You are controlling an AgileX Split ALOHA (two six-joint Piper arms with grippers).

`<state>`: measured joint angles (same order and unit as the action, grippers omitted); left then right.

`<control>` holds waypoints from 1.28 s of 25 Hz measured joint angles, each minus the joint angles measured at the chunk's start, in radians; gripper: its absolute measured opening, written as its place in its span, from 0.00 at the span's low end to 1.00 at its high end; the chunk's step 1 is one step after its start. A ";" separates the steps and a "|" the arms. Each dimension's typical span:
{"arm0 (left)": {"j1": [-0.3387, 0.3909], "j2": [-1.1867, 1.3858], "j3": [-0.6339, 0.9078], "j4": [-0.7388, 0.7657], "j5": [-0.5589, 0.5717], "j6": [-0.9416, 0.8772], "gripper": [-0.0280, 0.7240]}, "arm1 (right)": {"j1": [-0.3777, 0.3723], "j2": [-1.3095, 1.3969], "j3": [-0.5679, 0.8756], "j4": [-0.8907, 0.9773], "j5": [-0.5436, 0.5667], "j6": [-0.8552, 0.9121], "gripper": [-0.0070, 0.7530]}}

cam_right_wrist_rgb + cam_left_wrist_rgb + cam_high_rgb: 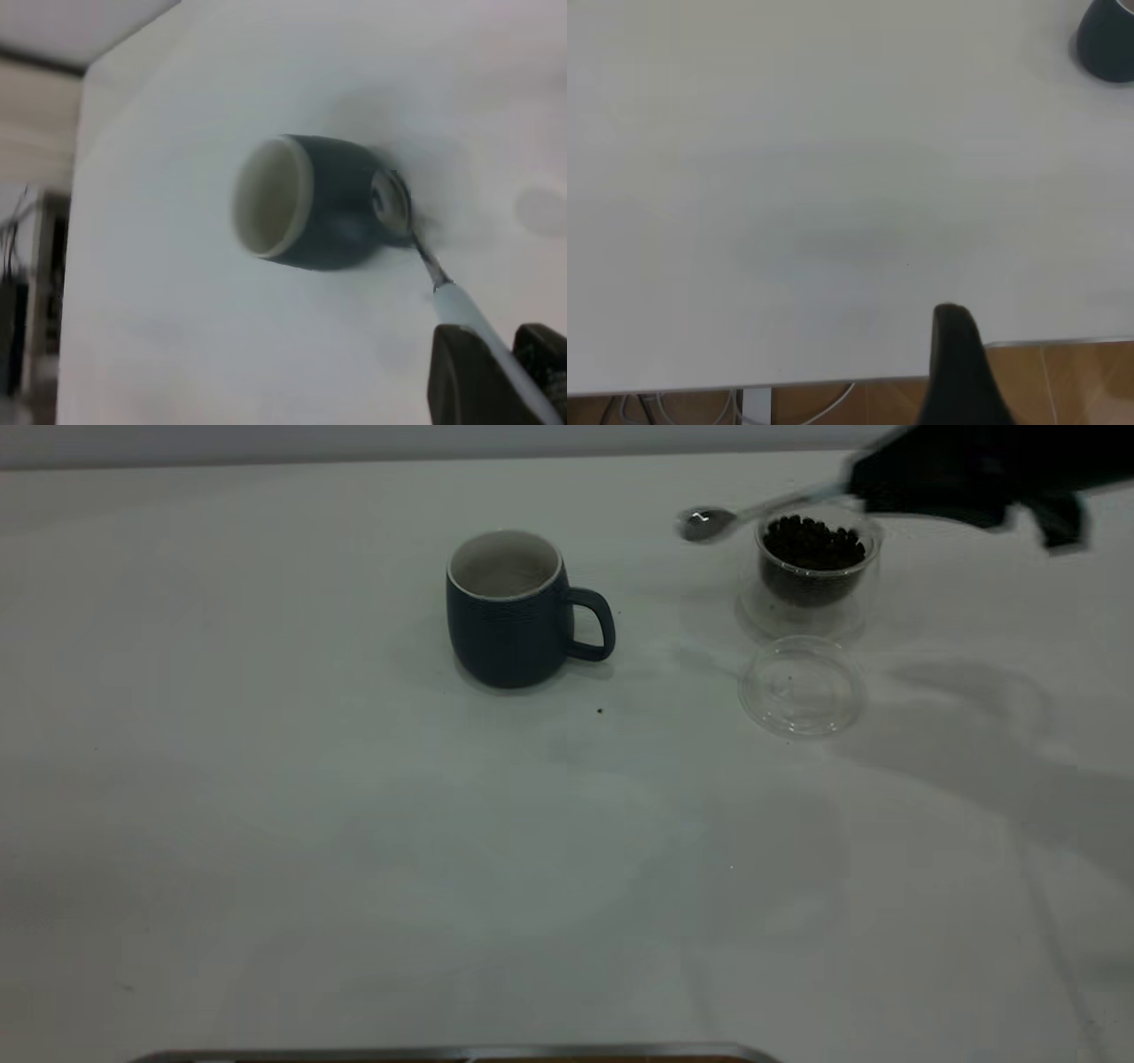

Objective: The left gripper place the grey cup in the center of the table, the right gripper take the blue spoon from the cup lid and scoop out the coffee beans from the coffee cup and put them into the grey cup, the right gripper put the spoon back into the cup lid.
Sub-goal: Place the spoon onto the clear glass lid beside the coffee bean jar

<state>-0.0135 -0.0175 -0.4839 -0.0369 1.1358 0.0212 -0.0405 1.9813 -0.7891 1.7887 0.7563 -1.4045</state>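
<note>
Right gripper point(855, 489), fingers clamped on the pale-handled metal blue spoon point(719, 519), holds its empty bowl just beside the clear glass coffee cup point(813, 571) of dark coffee beans point(812, 540). Scooping step: next, dip in. The grey cup point(514, 609) stands well apart.

- The right gripper point(855, 489) is seen as a matte black mass with angular, blocky outlines in the exterior view.
- Two thick black fingers point(461, 376) with rounded tips are shown in the right wrist view.
- A single black, rounded finger point(957, 354) of the left gripper is shown in the left wrist view.
</note>
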 joint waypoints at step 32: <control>0.000 0.000 0.000 0.000 0.000 -0.001 0.76 | -0.182 0.391 -0.081 0.004 0.105 -0.053 0.16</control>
<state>-0.0135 -0.0175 -0.4839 -0.0369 1.1358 0.0200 -0.2227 2.3728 -0.8698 1.7927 0.8608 -1.4570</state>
